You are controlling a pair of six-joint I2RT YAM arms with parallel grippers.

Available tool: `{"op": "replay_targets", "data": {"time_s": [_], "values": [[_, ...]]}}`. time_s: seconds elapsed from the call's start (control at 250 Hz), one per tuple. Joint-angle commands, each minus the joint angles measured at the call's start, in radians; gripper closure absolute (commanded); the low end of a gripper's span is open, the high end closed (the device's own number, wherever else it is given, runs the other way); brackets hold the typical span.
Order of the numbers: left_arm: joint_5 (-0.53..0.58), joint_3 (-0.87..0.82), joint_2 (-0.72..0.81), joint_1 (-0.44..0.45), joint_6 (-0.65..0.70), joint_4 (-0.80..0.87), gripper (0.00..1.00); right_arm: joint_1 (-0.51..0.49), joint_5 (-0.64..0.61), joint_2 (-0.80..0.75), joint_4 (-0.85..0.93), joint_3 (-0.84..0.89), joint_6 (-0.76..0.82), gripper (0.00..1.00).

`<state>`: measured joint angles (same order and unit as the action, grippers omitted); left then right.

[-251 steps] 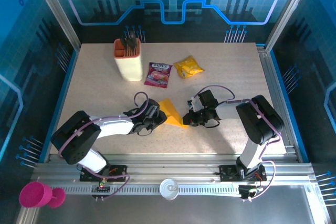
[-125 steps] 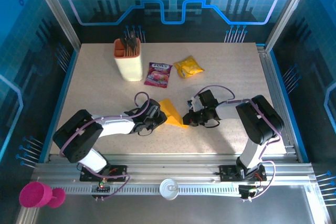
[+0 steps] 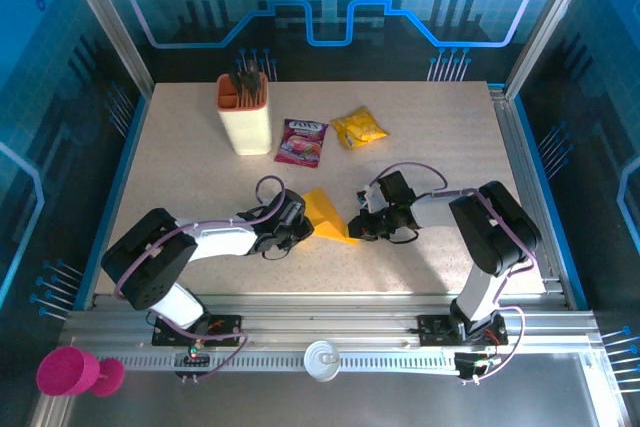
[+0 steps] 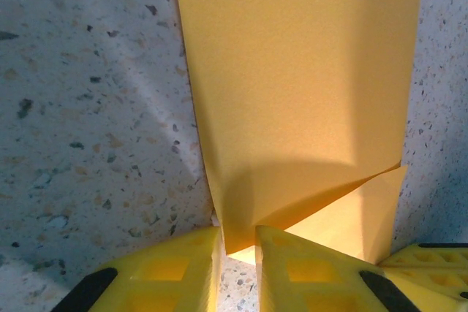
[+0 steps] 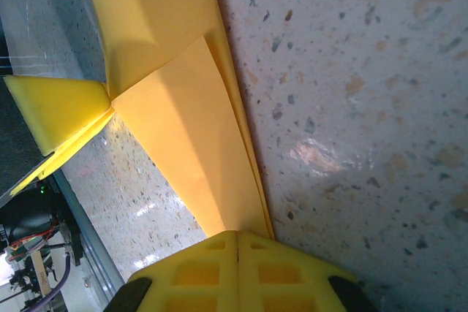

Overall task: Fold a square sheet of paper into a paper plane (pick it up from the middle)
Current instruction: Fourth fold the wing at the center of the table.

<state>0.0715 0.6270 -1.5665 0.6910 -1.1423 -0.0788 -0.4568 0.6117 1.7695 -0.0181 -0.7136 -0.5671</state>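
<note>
The square sheet of paper (image 3: 326, 213) lies folded into a narrow orange-yellow wedge mid-table, between both grippers. My left gripper (image 3: 302, 228) is at its left corner. In the left wrist view a raised flap corner of the paper (image 4: 292, 71) dips into the narrow gap of the left gripper (image 4: 238, 237), and bare table shows through that gap. My right gripper (image 3: 356, 230) is at the paper's pointed lower end. In the right wrist view the right gripper (image 5: 238, 236) is shut, its tips on the paper (image 5: 190, 122); whether it pinches the paper I cannot tell. A left fingertip (image 5: 51, 111) meets the flap there.
At the back of the speckled table (image 3: 450, 147) stand a beige holder (image 3: 245, 117), a purple printed packet (image 3: 303, 141) and a crinkled yellow snack packet (image 3: 360, 128). A pink cup (image 3: 65, 372) sits off the table at the near left, by the rail.
The left jaws have narrowed around the paper's raised corner. Both arms and the paper have hardly shifted.
</note>
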Motion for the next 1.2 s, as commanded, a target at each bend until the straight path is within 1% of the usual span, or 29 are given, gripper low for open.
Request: {"op": "replay_targets", "data": {"time_s": [0.0, 0.216, 0.344, 0.591, 0.735, 0.855, 0.987, 1.091, 1.194], "values": [[-0.005, 0.036, -0.019, 0.003, 0.032, -0.054, 0.79, -0.011, -0.215, 0.125, 0.046, 0.053, 0.043, 1.00], [-0.013, 0.034, -0.017, -0.002, 0.042, -0.066, 0.71, -0.011, -0.217, 0.127, 0.045, 0.055, 0.043, 1.00], [-0.019, 0.037, -0.017, -0.002, 0.047, -0.079, 0.70, -0.011, -0.214, 0.130, 0.044, 0.054, 0.043, 1.00], [-0.020, 0.043, -0.010, -0.002, 0.052, -0.084, 0.75, -0.011, -0.213, 0.134, 0.040, 0.055, 0.044, 1.00], [-0.018, 0.041, -0.007, -0.004, 0.055, -0.079, 0.81, -0.011, -0.212, 0.137, 0.043, 0.052, 0.043, 1.00], [-0.020, 0.034, -0.007, -0.004, 0.055, -0.082, 0.88, -0.009, -0.208, 0.140, 0.042, 0.046, 0.043, 1.00], [-0.026, 0.023, -0.004, -0.004, 0.062, -0.076, 1.00, -0.010, -0.202, 0.133, 0.050, 0.040, 0.045, 1.00], [-0.030, 0.013, 0.003, -0.004, 0.068, -0.073, 1.00, -0.006, -0.179, 0.104, 0.065, 0.028, 0.046, 1.00], [-0.033, -0.001, 0.015, -0.002, 0.072, -0.073, 1.00, -0.003, -0.144, 0.036, 0.095, 0.008, 0.046, 1.00]]}}
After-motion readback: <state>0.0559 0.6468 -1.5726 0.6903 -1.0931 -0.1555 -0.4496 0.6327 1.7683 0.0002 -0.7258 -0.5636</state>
